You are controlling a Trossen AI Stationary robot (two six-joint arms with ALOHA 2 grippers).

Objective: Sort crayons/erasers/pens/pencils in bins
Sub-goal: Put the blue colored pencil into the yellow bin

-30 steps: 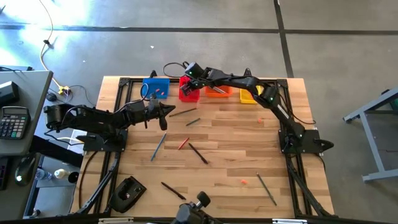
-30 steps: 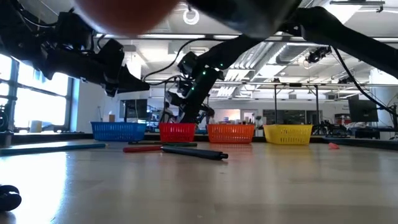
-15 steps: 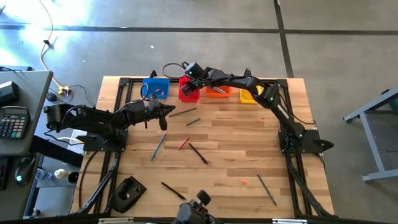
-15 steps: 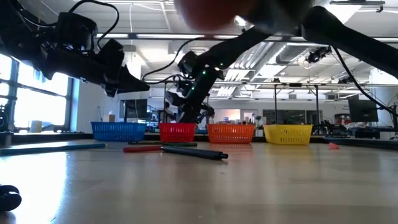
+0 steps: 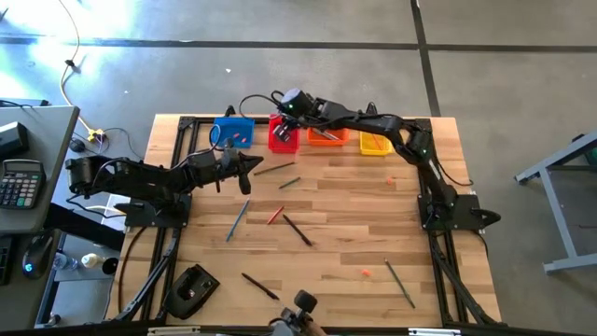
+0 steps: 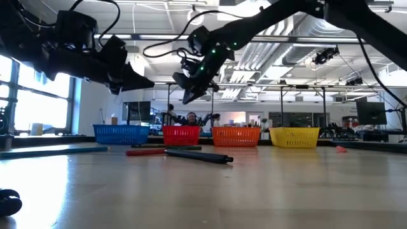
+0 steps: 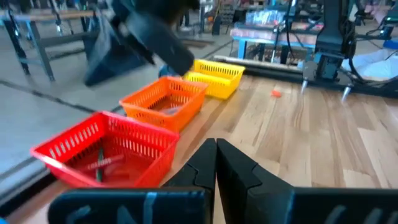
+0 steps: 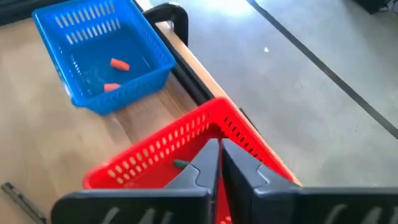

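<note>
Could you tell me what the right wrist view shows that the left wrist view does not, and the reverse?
Only the right wrist view shows the blue bin with two erasers in it, and the right gripper shut above the red bin.

Only the left wrist view shows the orange bin, the yellow bin, one eraser lying on the table, and the shut left gripper.

Both show the red bin with a thin green stick inside.

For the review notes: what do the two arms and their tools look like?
Both arms are dark, jointed and slim. The right arm carries small green lights and a looping black cable near its wrist. Each tool, left and right, ends in two black, angular, wedge-shaped fingers. No markings are legible.
</note>
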